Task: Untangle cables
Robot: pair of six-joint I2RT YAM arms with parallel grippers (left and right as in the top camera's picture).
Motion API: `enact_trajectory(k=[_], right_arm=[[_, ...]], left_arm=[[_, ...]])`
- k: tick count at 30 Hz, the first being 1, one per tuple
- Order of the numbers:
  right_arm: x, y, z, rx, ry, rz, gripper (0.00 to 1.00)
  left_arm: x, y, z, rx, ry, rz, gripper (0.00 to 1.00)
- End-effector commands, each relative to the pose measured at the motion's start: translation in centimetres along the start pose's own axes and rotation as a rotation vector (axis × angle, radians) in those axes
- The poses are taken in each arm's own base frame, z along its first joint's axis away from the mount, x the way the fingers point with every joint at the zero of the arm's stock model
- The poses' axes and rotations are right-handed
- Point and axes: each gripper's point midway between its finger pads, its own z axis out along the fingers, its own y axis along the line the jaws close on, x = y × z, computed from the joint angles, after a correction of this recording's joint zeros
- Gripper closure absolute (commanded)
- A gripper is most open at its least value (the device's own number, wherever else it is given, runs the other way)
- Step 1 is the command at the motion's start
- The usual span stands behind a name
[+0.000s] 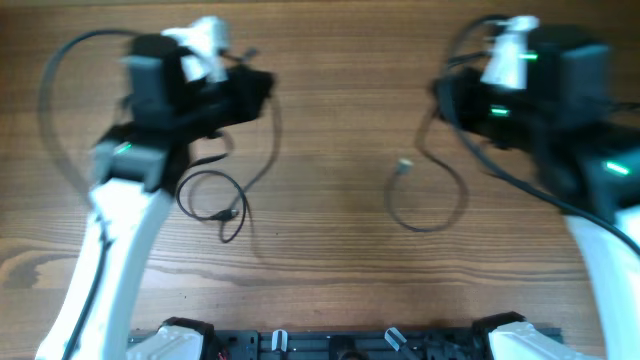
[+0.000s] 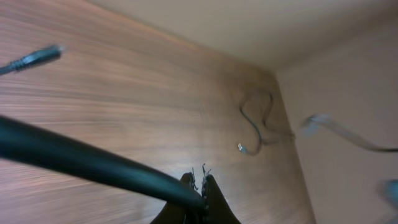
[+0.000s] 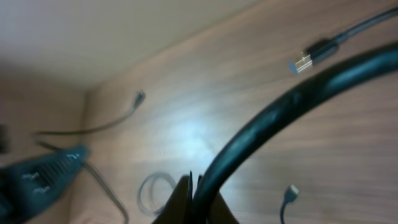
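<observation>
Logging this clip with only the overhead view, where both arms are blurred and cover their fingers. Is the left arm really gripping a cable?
Observer: It looks so. In the left wrist view the left fingers are pressed together, and the left cable runs straight into them.
Reviewer: And the right arm?
Observer: Same there. The right fingers are closed, with the right cable curving into them.
Reviewer: Any plug I am missing?
Observer: Yes. The right wrist view shows a silver-tipped plug beyond that cable, in the upper right of the picture.
</observation>
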Motion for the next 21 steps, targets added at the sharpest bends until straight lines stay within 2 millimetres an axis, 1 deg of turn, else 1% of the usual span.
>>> enact_trajectory(k=[1, 3, 5, 8, 10, 11, 13, 15, 16, 17, 20, 21], right_arm=[[-4.5, -3.8, -6.7, 0.174, -0.187, -0.031, 0.96], [-5.4, -6.5, -9.1, 0.261, -0.224, -0.001, 0.96], [-6.3, -10.5, -11.4, 0.380, -0.264, 0.051, 0.95], [-7.5, -15.6, -13.0, 0.515, -0.287, 0.135, 0.96], [-8.3, -19.3, -13.2, 0.585, -0.286, 0.224, 0.96], [-8.6, -20.6, -12.9, 0.604, -0.278, 0.249, 0.96], [-9.2, -24.3, -12.0, 0.688, -0.243, 0.304, 0.96], [-9.3, -27.4, -11.0, 0.780, -0.202, 0.338, 0.96], [-9.6, -29.1, -10.1, 0.815, -0.178, 0.348, 0.96], [-10.0, -30.9, -8.5, 0.835, -0.152, 0.359, 0.96], [-11.2, -34.0, -5.3, 0.839, -0.132, 0.379, 0.96], [-11.2, -34.9, -4.4, 0.841, -0.127, 0.409, 0.96]], left_arm=[[3.8, -0.4, 5.3, 0.018, 0.152, 0.023, 0.96], [5.1, 0.7, 6.9, -0.005, 0.206, 0.004, 0.96], [6.3, 2.0, 8.0, -0.038, 0.258, -0.023, 0.96], [6.6, 2.4, 8.2, -0.048, 0.272, -0.030, 0.96], [6.6, 2.4, 8.2, -0.047, 0.272, -0.027, 0.96], [6.7, 2.4, 8.2, -0.049, 0.275, -0.029, 0.96], [6.9, 2.5, 8.1, -0.053, 0.282, -0.033, 0.96], [7.0, 2.6, 8.1, -0.057, 0.289, -0.036, 0.96], [7.1, 2.6, 8.1, -0.059, 0.290, -0.037, 0.96], [7.1, 2.6, 8.1, -0.059, 0.291, -0.038, 0.96], [7.2, 2.7, 8.0, -0.063, 0.297, -0.041, 0.96], [7.4, 2.8, 8.0, -0.066, 0.302, -0.044, 0.96]])
